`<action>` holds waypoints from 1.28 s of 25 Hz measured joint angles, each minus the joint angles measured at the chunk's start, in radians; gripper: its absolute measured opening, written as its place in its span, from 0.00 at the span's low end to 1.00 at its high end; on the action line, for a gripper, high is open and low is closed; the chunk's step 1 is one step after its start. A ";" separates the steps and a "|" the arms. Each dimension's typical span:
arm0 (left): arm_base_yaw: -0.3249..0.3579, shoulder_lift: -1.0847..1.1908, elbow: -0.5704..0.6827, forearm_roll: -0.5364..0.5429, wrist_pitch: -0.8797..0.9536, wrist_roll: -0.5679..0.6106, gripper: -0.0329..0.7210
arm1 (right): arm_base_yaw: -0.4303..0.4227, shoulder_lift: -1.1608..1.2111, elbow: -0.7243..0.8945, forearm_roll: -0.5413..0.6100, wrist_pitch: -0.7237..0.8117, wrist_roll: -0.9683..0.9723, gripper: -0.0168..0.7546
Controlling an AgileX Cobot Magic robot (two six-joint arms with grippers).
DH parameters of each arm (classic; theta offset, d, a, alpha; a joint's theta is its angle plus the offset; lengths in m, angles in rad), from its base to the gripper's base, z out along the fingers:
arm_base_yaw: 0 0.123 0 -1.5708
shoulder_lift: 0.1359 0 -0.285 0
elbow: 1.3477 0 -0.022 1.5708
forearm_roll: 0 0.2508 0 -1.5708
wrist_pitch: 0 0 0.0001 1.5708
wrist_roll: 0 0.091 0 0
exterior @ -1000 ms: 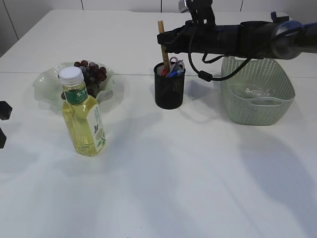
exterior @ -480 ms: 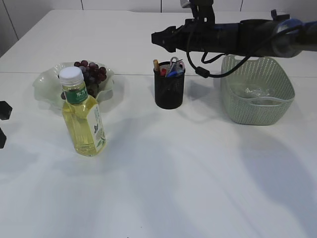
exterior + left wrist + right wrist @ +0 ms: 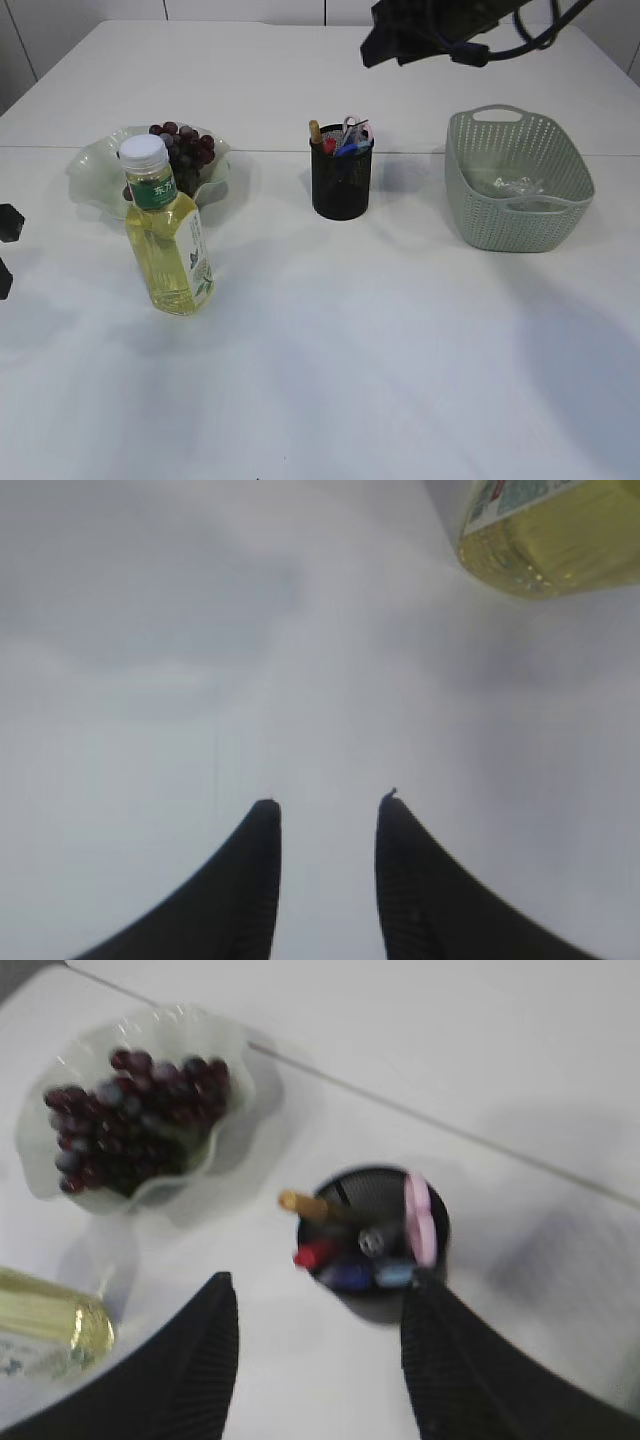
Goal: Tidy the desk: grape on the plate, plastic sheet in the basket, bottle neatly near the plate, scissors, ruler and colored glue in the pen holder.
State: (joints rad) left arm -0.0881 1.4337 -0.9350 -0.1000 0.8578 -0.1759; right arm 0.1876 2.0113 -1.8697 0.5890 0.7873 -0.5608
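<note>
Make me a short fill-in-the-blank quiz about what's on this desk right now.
1. The grapes lie on the ____.
2. The bottle stands upright, its cap colored ____.
3. The ruler stands in the black ____.
4. The right tool is open and holds ____.

Missing words: plate; white; pen holder; nothing

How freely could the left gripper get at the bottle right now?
Probably yes. The left gripper is open and empty, low over bare table, and the bottle stands upright just ahead with nothing between them. The plate sits behind it, out of the way.
</note>
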 joint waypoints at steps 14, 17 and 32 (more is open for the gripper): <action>0.000 0.000 0.000 0.006 0.042 0.000 0.36 | 0.002 -0.127 0.064 -0.636 0.442 0.561 0.52; 0.000 -0.008 0.000 0.008 0.069 0.000 0.36 | 0.002 -0.178 0.167 -0.638 0.445 0.561 0.52; 0.000 -0.374 0.000 0.004 0.211 0.000 0.36 | 0.002 -0.704 0.653 -0.643 0.394 0.587 0.52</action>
State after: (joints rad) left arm -0.0881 1.0592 -0.9350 -0.0959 1.0693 -0.1759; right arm 0.1894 1.3069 -1.2165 -0.0541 1.1811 0.0264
